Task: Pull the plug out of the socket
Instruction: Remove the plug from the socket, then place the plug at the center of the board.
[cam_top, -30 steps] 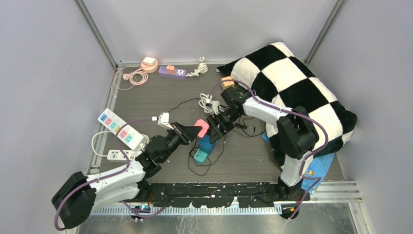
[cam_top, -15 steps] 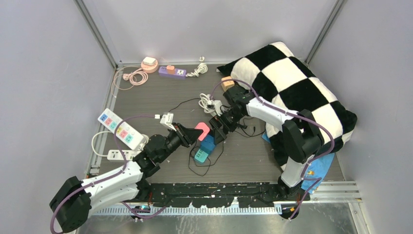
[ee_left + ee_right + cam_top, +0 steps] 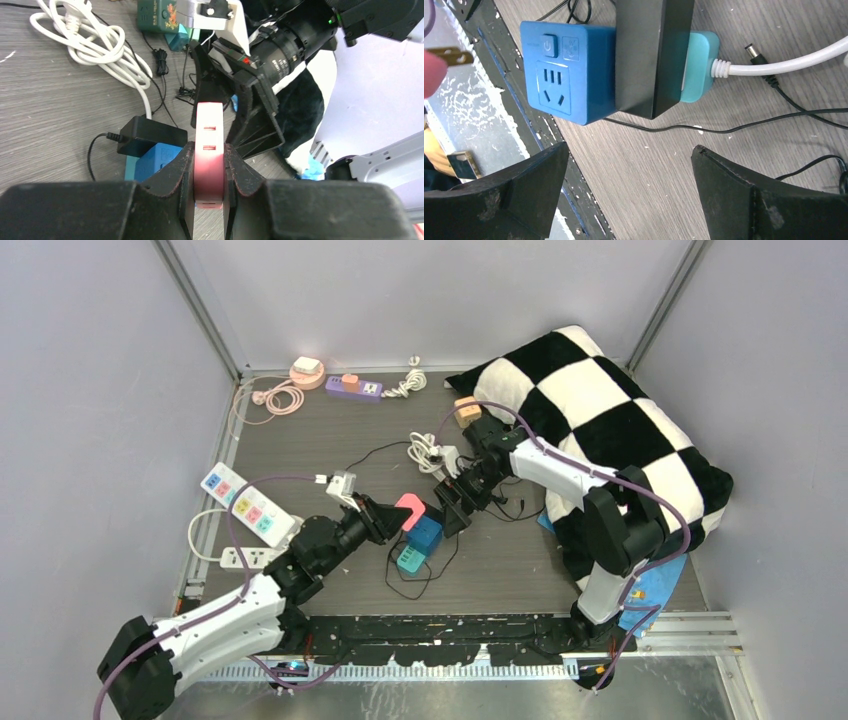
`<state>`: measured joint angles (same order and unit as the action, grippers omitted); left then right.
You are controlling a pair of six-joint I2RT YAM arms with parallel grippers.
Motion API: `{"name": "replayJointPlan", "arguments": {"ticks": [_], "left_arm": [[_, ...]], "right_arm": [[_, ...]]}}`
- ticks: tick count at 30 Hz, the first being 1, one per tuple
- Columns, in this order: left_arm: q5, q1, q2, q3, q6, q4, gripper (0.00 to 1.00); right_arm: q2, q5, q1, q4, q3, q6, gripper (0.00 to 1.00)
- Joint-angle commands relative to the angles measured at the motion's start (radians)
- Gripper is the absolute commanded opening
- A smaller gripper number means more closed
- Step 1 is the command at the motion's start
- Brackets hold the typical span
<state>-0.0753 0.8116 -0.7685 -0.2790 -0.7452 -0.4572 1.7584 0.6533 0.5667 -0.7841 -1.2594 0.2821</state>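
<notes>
**A:** Left wrist view is showing the left gripper [image 3: 209, 150] squeezing the pink plug [image 3: 209, 120] across its broad flat sides. Why is it holding it that way?

**B:** Probably so the pull is running straight along the pins rather than twisting them. The right wrist view is catching a bare brass prong [image 3: 451, 55] at its left edge, apart from the blue socket block [image 3: 559, 75]. I'm judging the plug to be out already.

**A:** Where is the block sitting?

**B:** It is lying flat on the table [image 3: 749, 30] around the middle, just right of the plug and a little nearer in the overhead view. A black adapter [image 3: 654, 50] is sitting against its side. A teal piece [image 3: 698, 65] with a white cable [image 3: 774, 65] is lying beyond that.

**A:** And the right gripper [image 3: 629, 165]?

**B:** It is hanging just right of the block with its jaws spread wide, gripping nothing. I'm guessing it is placed there to steady the block, so the block isn't lifting along with the plug.

**A:** Is anything risking trouble?

**B:** Thin black cords [image 3: 774, 120] are trailing around the block, and they could be snagging a finger.
</notes>
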Motion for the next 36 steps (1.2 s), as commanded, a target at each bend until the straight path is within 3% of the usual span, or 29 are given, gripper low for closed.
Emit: {"name": "replayJointPlan", "arguments": {"ticks": [1,11,22,27,36], "left_arm": [[-0.012,0.001,0.037,-0.068,0.093,0.081,0.00],[-0.138,-0.002,0.087,-0.118,0.221,0.281,0.00],[-0.299,-0.057,0.069,-0.125,0.256,0.353,0.01],[-0.339,-0.127,-0.006,-0.138,0.255,0.349,0.00],[-0.307,-0.358,-0.234,-0.192,0.174,0.323,0.00]], "right_arm": [[-0.073,0.060,-0.018,-0.055,-0.014,0.078,0.97],[-0.166,0.051,-0.052,-0.091,-0.010,0.135,0.97],[-0.223,0.035,-0.078,-0.100,-0.005,0.149,0.97],[-0.235,0.038,-0.086,-0.101,-0.003,0.150,0.97],[-0.242,0.048,-0.090,-0.104,-0.001,0.154,0.97]]}}
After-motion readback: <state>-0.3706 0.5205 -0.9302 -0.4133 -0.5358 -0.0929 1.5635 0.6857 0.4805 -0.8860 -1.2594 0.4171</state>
